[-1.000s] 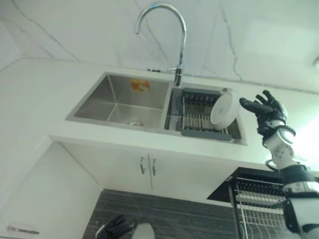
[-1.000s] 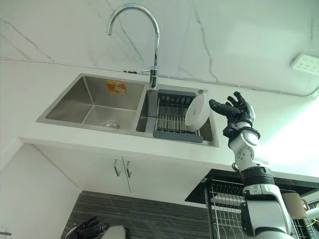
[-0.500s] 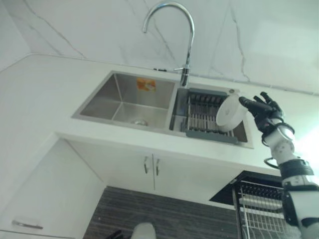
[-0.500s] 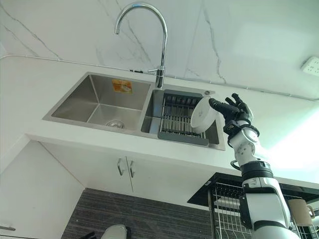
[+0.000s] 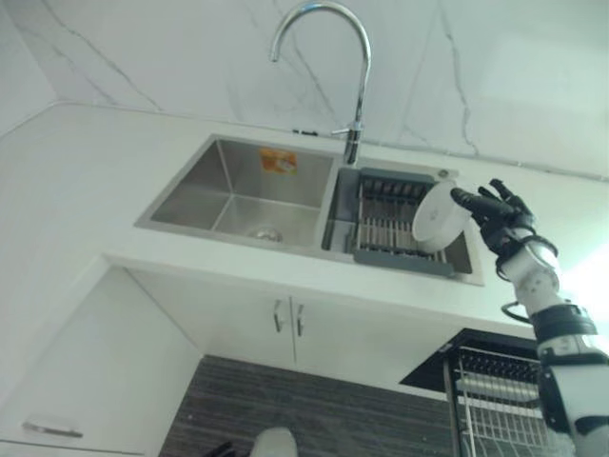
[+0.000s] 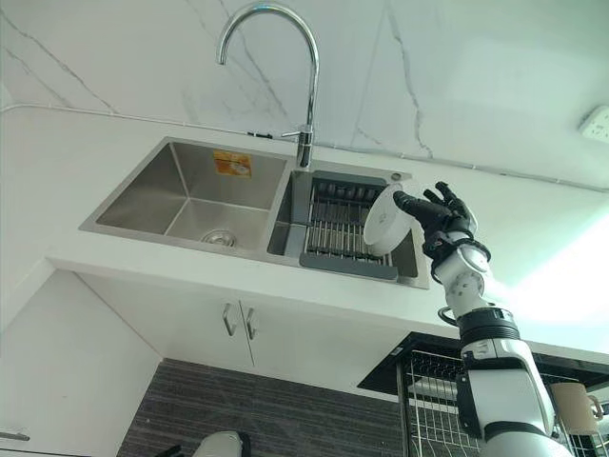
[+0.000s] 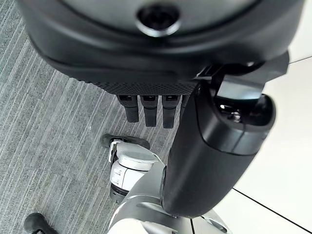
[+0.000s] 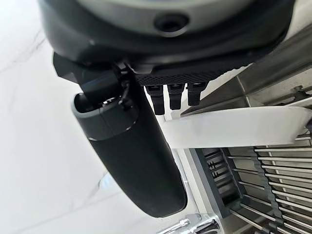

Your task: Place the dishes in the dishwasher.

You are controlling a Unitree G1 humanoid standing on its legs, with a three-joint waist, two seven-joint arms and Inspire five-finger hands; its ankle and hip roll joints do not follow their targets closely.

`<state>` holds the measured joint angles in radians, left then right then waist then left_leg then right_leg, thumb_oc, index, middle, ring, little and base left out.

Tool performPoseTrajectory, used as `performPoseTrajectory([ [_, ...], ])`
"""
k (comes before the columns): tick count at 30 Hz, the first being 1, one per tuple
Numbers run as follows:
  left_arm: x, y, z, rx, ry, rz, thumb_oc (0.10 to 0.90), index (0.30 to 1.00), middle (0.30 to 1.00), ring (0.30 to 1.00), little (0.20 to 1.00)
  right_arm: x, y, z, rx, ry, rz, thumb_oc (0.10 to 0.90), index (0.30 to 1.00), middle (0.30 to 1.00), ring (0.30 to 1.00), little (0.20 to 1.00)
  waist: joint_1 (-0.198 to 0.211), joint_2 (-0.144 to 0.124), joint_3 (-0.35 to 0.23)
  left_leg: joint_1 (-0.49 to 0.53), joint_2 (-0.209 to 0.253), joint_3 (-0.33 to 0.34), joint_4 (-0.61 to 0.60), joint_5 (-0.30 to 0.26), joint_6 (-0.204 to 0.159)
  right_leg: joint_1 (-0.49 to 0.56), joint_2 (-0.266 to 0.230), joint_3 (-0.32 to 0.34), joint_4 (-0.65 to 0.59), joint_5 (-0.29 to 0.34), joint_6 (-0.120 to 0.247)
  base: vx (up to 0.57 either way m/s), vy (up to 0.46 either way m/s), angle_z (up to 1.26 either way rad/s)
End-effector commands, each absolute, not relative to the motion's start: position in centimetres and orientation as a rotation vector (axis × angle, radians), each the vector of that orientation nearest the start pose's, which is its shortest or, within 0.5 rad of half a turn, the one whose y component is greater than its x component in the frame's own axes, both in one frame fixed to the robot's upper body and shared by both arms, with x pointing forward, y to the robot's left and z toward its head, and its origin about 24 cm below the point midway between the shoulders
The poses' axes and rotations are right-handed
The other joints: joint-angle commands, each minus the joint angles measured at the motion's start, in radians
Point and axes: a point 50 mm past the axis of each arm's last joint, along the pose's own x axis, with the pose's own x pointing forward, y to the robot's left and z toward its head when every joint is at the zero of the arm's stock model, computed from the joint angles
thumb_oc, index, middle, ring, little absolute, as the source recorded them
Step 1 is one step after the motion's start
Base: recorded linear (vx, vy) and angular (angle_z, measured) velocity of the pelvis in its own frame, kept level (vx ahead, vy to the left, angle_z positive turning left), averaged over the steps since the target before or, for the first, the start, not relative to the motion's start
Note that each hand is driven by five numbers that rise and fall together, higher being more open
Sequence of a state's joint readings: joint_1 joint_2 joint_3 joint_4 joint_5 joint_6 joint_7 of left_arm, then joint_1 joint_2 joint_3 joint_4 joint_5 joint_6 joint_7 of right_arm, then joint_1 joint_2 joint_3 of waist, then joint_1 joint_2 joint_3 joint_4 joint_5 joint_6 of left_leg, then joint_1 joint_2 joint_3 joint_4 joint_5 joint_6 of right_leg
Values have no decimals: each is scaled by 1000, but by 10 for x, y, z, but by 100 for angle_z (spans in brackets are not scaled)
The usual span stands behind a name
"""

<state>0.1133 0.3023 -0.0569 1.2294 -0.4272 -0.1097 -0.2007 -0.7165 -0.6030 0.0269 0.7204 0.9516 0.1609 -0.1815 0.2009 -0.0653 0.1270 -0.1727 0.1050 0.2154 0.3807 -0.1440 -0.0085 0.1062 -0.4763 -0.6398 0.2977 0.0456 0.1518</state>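
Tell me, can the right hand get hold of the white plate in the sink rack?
Probably yes. The right hand is already at the white plate, its fingers still open, and nothing stands between them over the sink rack.

Bright even daylight, glare at right on countertop (image 5: 590, 276), soft overall focus

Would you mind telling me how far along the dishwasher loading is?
Early. The right hand is at the white plate leaning in the sink's drying rack, thumb on one side and fingers on the other. The plate has yet to go to the dishwasher rack below the counter.
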Motion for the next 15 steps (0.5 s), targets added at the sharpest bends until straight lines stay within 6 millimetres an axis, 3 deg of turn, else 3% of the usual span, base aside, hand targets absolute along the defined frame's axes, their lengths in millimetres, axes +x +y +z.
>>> performPoseTrajectory([
  [1, 63, 264, -154, -113, 1124, 201, 800, 900, 900, 900, 900, 374, -299, 211, 401, -171, -277, 800, 900, 900, 900, 900, 31, 23, -40, 167, 44, 112, -81, -124, -32, -77, 88, 10, 2, -75, 40, 0, 0, 0],
  [15, 66, 262, -153, -94, 1141, 173, 800, 900, 900, 900, 900, 383, -287, 195, 377, -19, -239, 800, 900, 900, 900, 900, 37, 19, -35, 168, 51, 115, -81, -117, -38, -79, 80, -2, 2, -62, 45, -7, 4, 2],
])
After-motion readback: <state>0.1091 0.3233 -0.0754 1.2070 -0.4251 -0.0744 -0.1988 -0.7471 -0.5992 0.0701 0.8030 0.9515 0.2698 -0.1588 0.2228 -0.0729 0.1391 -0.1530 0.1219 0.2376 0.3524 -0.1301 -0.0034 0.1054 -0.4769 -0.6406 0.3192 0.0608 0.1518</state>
